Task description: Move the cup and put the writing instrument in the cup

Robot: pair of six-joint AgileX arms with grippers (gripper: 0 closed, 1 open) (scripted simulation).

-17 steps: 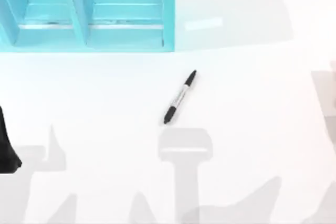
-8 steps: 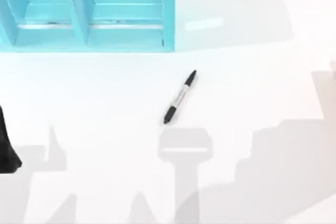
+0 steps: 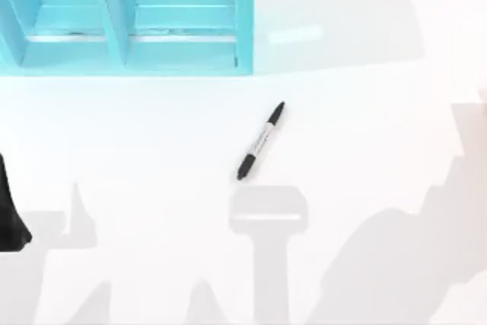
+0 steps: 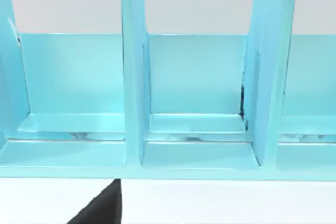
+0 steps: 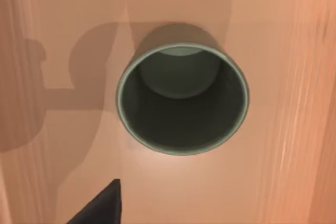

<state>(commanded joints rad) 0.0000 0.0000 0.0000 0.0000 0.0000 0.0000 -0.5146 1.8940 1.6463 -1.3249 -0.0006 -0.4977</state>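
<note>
Step in hand, as you judge it: right arm reaching for cup (image 5: 182, 99); right wrist view looks straight down into it, upright on warm brown surface, nothing inside. Right pincer state: cannot tell. Next move calls for lowering over rim, gripping wall, carrying cup toward pen. Left arm (image 3: 9, 211) parked at table's (image 3: 152, 150) left edge, pincer state cannot tell. Count: one cup, one pen (image 3: 261, 141) lying slantwise mid-table, untouched. Farther back: one turquoise shelf unit (image 3: 125, 17), several bays.

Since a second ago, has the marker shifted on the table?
No. In the top view the marker lies at the same slant, its upper tip equally far below the blue shelf's lower right corner.
</note>
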